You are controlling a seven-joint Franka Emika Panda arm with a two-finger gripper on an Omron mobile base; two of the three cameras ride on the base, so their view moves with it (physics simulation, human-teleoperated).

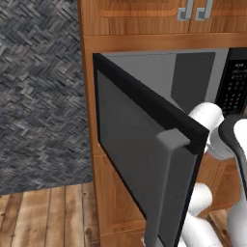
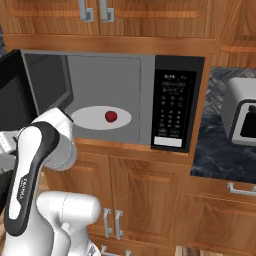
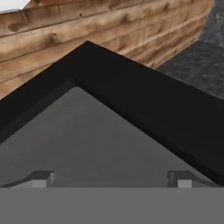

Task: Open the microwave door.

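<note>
Microwave door [image 1: 144, 149], black-framed with grey window and vertical grey bar handle, stands swung wide leftward off the grey built-in microwave [image 2: 172, 105]; end effector [image 3: 111, 179], fingers apart and empty, faces its inner panel.

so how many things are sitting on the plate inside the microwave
1: a small red item, maybe a fruit, near the middle of the white plate inside the open microwave. The robot's arm covers the plate's left edge, so something might hide there.

arm [image 2: 35, 165]: white rounded tubular links | joints: dark grey bands | marking: small white lettering along forearm (too small to read) | fingertips [image 3: 41, 178]: two small grey squared blocks | surface: smooth, glossy
</note>
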